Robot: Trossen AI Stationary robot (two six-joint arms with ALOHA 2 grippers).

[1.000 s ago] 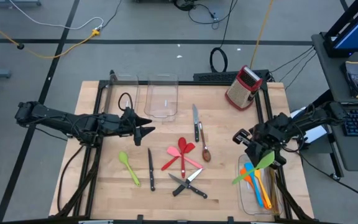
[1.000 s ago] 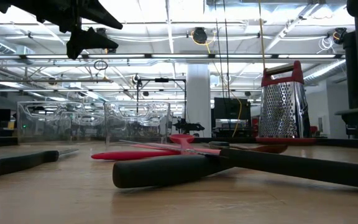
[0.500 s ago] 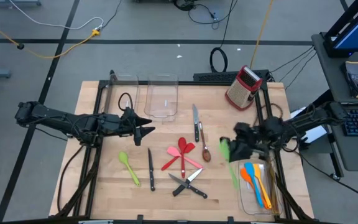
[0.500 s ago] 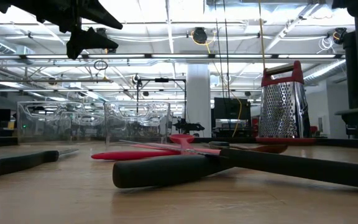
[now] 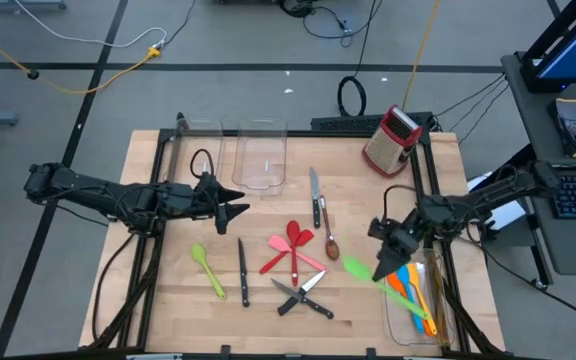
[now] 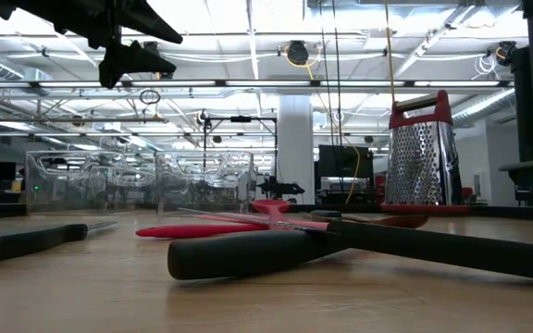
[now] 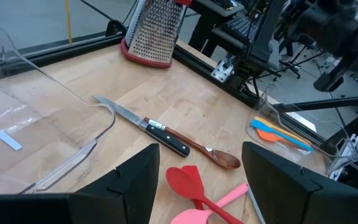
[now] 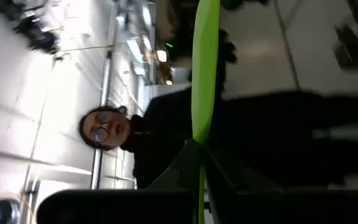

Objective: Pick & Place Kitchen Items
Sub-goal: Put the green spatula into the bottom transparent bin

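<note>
Green spatula (image 5: 380, 283) is clamped in the right gripper (image 5: 392, 254), its blade jutting out over the bench (image 5: 168, 300) just beside the bin (image 5: 396, 325) that holds orange and blue utensils (image 5: 420, 300). The right arm reaches in from the bench's right edge with its wrist turned, while the left gripper (image 5: 240, 210) hangs released above the bench near the empty bin (image 5: 260, 155). Compared with a moment ago, the spatula has swung from upright to pointing left and away from the bin; the left arm has not moved.
</note>
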